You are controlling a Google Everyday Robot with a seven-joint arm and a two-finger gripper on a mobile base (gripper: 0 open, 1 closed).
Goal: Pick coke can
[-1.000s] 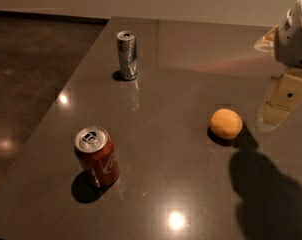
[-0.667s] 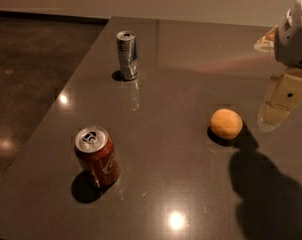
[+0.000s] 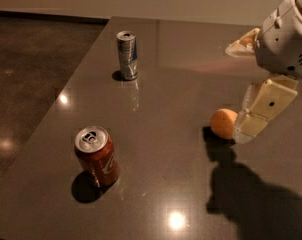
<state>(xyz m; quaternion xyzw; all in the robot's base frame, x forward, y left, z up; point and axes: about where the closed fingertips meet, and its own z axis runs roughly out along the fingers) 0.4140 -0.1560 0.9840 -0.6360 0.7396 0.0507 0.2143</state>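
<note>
Red-brown coke can (image 3: 97, 156) stands ungrasped near the bench's (image 3: 181, 74) front-left corner; gripper (image 3: 261, 109) hangs at the right edge, open and empty; approach pending; next, reach across leftward.

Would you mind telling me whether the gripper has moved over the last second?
Yes. The gripper has moved leftward in view, toward the orange, which stayed put.

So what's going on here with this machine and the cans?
A robot arm is meant to pick up the coke can, which stands untouched near the front of the table. Its gripper hangs over the right side, just beside an orange and far from that can. A taller silver can stands at the back.
</note>
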